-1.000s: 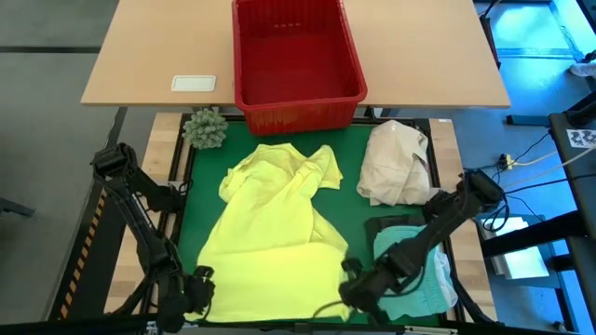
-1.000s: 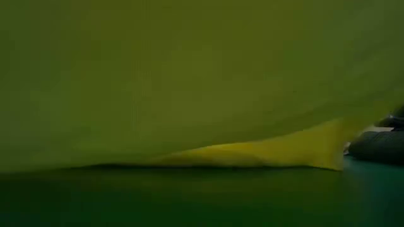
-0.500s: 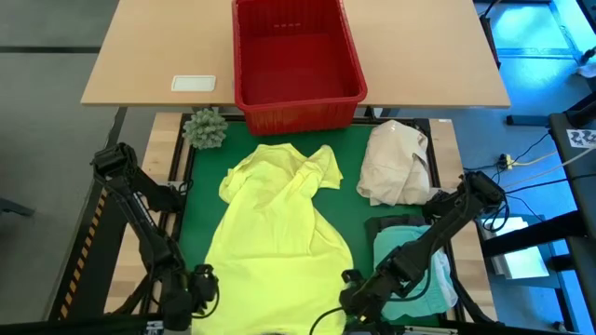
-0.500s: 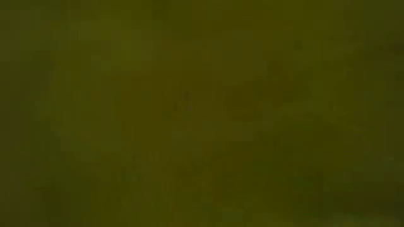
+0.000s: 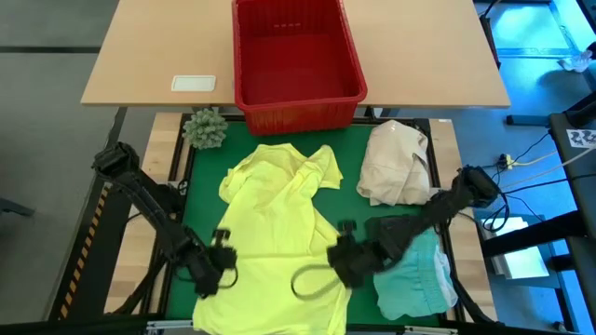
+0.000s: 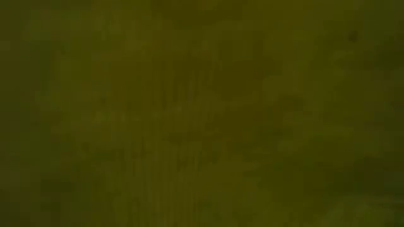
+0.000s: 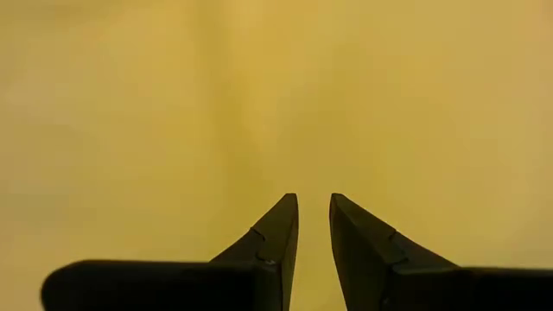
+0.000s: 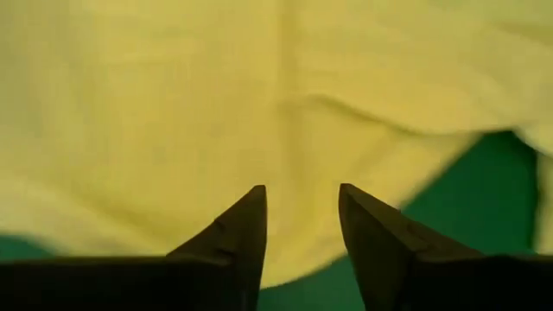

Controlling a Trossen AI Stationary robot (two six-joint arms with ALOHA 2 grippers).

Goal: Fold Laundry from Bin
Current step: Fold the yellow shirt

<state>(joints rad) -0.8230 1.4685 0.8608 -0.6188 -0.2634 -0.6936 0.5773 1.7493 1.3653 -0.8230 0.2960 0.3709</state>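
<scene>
Spreading over the green table (image 5: 196, 177) from the centre down to the bottom edge of the high view, the bright yellow garment (image 5: 275, 233) lies mostly flat, though its upper part near the centre is bunched and creased. The red bin (image 5: 296, 54) stands at top centre and looks empty. A cream-white bundle (image 5: 396, 166) sits right of centre; below it, a turquoise garment (image 5: 414, 279) lies on a darker one at lower right.

Both arms hover over the yellow cloth's lower half: the left gripper (image 5: 212, 265) at lower left, the right gripper (image 5: 340, 261) just right of centre. Each wrist view shows the jaws parted with nothing between them, the left pair (image 7: 313, 226) only narrowly, the right pair (image 8: 302, 220) wider.

The main risk is a fold made on a garment that is not yet smoothed, since the wrinkled top would set crooked. Narrow left jaws could also skid over the cloth or pinch two layers. The low view is smothered, probably by yellow fabric draped over the table's front, so a tug there might drag the shirt off the edge.
</scene>
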